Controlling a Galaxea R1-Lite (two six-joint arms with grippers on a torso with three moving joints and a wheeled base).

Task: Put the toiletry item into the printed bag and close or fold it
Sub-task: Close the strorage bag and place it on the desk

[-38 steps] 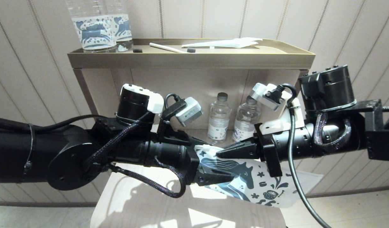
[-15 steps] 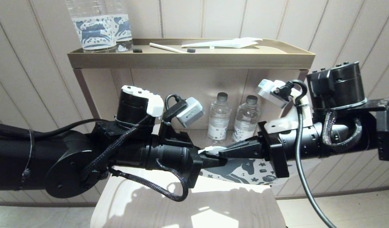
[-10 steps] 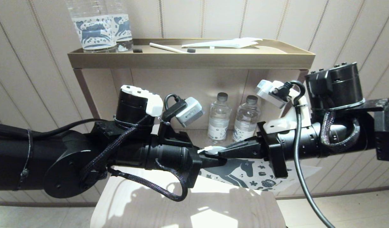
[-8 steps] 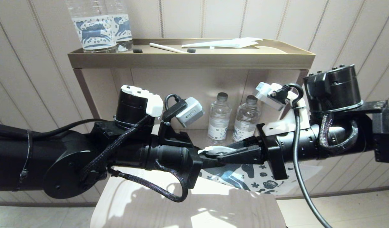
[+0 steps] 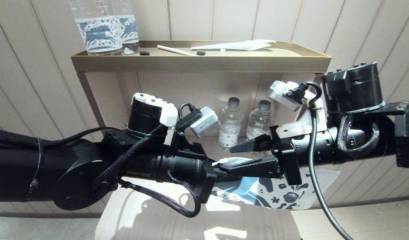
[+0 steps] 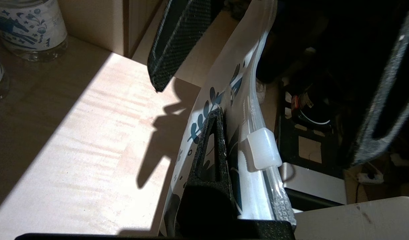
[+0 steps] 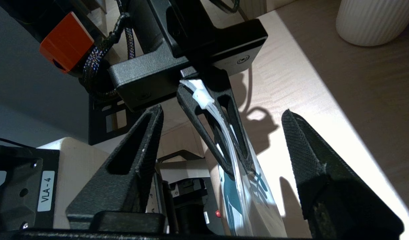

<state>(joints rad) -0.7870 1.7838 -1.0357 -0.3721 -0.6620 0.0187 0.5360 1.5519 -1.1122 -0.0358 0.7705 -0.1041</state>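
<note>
The printed bag (image 5: 274,196), white with dark blue horse and flower print, hangs over the wooden table. My left gripper (image 5: 229,170) is shut on the bag's top edge, right beside the white zip slider (image 5: 231,161). In the left wrist view the slider (image 6: 262,148) sits on the zip track next to my finger (image 6: 211,146). My right gripper (image 5: 227,158) stands open, one finger above and one below the slider, touching nothing. The right wrist view shows its fingers (image 7: 134,160) spread either side of the pinched bag (image 7: 244,196). No toiletry item shows inside the bag.
A gold tray shelf (image 5: 201,63) at the back carries two horse-label bottles (image 5: 99,33), a white stick (image 5: 174,50) and a white packet (image 5: 239,45). Two small water bottles (image 5: 230,125) stand beneath it. The wooden table (image 5: 151,220) lies below my arms.
My right gripper, earlier shut at the bag's top edge by the slider, has opened wide. My left arm shifted slightly right and down, and the bag still slants out to the right.
</note>
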